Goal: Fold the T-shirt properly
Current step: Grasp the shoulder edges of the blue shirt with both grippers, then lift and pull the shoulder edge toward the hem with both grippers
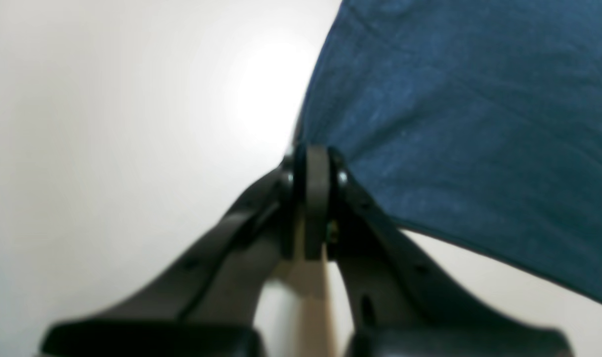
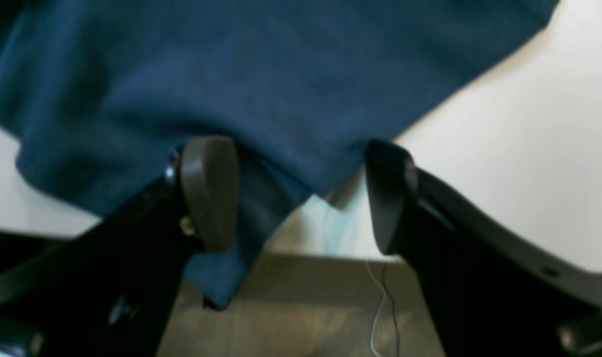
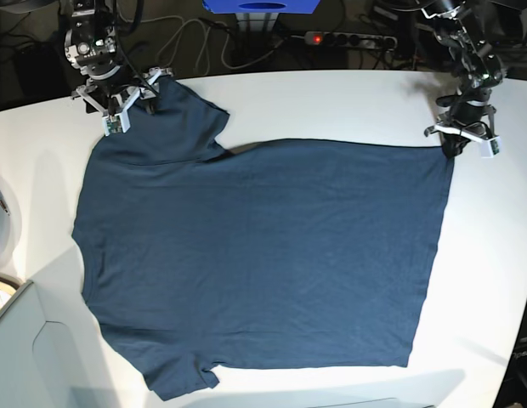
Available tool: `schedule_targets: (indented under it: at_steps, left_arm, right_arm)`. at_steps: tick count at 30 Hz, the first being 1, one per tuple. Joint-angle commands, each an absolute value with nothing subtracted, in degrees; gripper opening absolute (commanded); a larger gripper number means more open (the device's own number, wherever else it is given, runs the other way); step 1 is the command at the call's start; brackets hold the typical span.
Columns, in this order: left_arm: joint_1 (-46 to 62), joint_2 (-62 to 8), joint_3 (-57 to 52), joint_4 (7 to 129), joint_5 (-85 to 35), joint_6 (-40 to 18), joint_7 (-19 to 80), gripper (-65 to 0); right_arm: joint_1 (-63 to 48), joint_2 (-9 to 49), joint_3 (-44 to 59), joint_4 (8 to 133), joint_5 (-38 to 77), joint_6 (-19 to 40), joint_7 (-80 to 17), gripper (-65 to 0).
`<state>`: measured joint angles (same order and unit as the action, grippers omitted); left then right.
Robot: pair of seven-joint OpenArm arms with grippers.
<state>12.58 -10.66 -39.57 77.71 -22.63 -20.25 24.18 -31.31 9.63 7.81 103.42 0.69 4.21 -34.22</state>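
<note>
A navy T-shirt [image 3: 263, 255] lies spread across the white table [image 3: 348, 102]; the left pincer [image 3: 455, 144], upper right, clamps its hem corner, while the right pincer [image 3: 132, 98], upper left, gapes over a sleeve.

I was working in what looked like a robotics lab. A plain white table [image 3: 331, 102] filled my base view, and behind it ran a dark strip cluttered with loose cables [image 3: 204, 47], a power strip [image 3: 348, 38] with a lit red switch, and a blue stand [image 3: 262, 7]. Nothing domestic showed anywhere around it.
</note>
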Motion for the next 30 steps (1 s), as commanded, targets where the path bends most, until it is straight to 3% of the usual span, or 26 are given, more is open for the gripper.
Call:
schedule_targets:
  at_steps: [1,4,7,16,27,30]
  left_arm:
    - [13.5,-11.2,-39.9,78.2,-21.9,-20.0,25.4,-65.0]
    - [13.7,-11.2,-39.9,78.3,-22.0,-20.0,25.4,-65.0]
    - [14.3,-11.2,-39.9,78.3,-22.2,-20.0,25.4,-65.0]
    - [17.2,-10.0,-39.9,82.4,-22.3,-20.0,25.4,-65.0]
    - [28.2,-4.1,-40.8,99.3,-22.4,-20.0,25.5,-65.0]
    - [31.1,-0.8,-42.9,103.7,-22.4,-20.0,25.5,-65.0]
  right_arm:
    - [-32.0,10.1,8.0,103.2,0.3,5.0,-36.0,-30.5]
    - [-32.0,10.2,8.0,103.2,0.3,5.0,-36.0,-43.4]
    - [-32.4,10.8,8.0,103.4,0.3,5.0,-36.0,-64.4]
    - [-34.9,12.5,9.4,110.8,0.3,5.0,-35.4,-64.8]
    - [-40.0,13.1,16.1,119.3,0.3,5.1,-35.4,-64.8]
    - [-41.4,12.9,17.6,119.3,0.3,10.1,-35.4,-64.8]
